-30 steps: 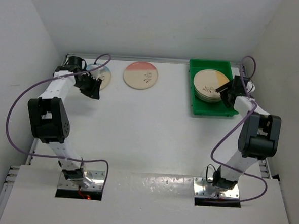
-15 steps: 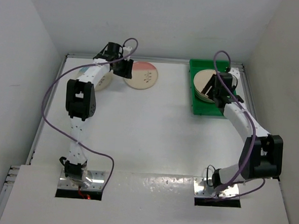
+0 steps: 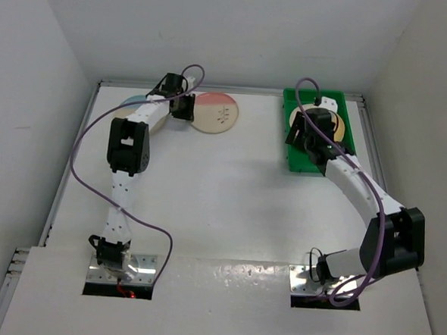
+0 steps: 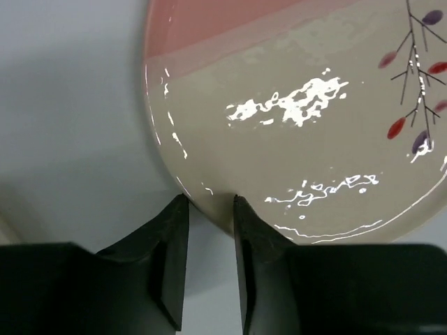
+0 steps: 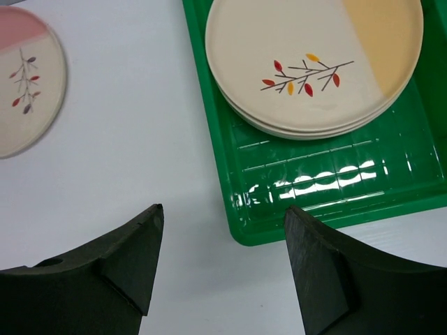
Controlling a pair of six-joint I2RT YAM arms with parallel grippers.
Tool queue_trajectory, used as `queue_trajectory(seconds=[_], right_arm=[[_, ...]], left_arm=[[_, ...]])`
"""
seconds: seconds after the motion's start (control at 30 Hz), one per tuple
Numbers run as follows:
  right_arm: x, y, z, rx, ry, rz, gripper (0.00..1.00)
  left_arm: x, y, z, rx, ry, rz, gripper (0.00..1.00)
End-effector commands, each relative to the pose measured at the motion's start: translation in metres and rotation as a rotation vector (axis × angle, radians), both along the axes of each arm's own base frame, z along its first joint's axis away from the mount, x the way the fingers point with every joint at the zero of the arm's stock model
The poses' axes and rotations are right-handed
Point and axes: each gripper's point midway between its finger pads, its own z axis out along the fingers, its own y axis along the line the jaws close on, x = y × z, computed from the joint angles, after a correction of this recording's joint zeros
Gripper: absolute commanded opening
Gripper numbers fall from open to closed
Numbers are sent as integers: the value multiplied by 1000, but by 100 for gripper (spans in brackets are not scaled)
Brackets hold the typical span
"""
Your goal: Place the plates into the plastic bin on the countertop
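Observation:
A pink-segment plate lies at the back of the countertop. My left gripper stands at its left rim. In the left wrist view the two fingers straddle the rim of this plate, one outside it and one on its face, and my left gripper is closing on it. A blue-segment plate lies further left, partly under the arm. The green plastic bin holds a stack of plates, yellow-segment one on top. My right gripper hangs open and empty over the bin's near left corner.
Raised edges border the countertop at the back and both sides, with white walls around. The left arm's purple cable loops over the left side, and the right arm's cable arcs above the bin. The pink plate also shows left of the bin in the right wrist view.
My left arm has swung from the blue-segment plate rightward to the pink-segment plate's rim. My right arm has moved from the bin's middle to its left side.

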Motion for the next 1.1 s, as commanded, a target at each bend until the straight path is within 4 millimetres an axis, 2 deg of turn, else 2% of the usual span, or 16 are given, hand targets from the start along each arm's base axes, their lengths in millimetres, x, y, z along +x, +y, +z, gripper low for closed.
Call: queue_trajectory(seconds=[0.0, 0.1, 0.23, 0.3, 0.33, 0.47, 0.6, 0.73, 0.77, 0.83, 0.87, 0.9, 0.93, 0.97, 1.03, 1.07], right_arm=[[11, -1, 38, -15, -90, -19, 68], [10, -4, 43, -34, -92, -25, 68], [6, -6, 48, -34, -113, -27, 68], [1, -4, 41, -38, -102, -15, 68], [0, -4, 41, -45, -104, -12, 68], [-6, 0, 40, -58, -109, -3, 68], [-10, 9, 37, -72, -99, 35, 68], [-11, 29, 28, -39, -74, 137, 71], [-11, 43, 22, -15, -56, 217, 75], [-12, 68, 15, 35, -21, 360, 81], [-25, 91, -1, 102, 59, 487, 84], [-27, 98, -13, 122, 106, 527, 86], [-24, 106, -7, 139, 107, 571, 87], [-31, 110, -35, 160, 211, 596, 87], [-39, 127, -40, 237, 265, 691, 89], [-38, 133, -53, 283, 315, 722, 89]], left_arm=[[-28, -32, -45, -112, 144, -114, 31], [-48, -37, -62, -123, 220, -193, 1], [-76, -31, -60, 10, 219, -459, 0], [-108, -28, -69, 99, 257, -587, 0], [-108, -17, -57, 181, 213, -643, 0], [-136, -17, -59, 171, 265, -670, 21], [-166, -16, -71, 127, 362, -657, 33], [-178, -33, -81, 62, 414, -641, 31], [-183, -40, -86, 59, 433, -644, 17], [-179, -50, -90, 46, 429, -653, 3], [-179, -58, -86, 27, 422, -660, 0], [-175, -62, -80, 11, 409, -666, 0], [-174, -65, -70, 3, 389, -687, 0], [-172, -70, -57, -20, 354, -713, 0], [-164, -74, -27, -18, 268, -755, 0], [-160, -76, 3, -7, 184, -794, 0]])
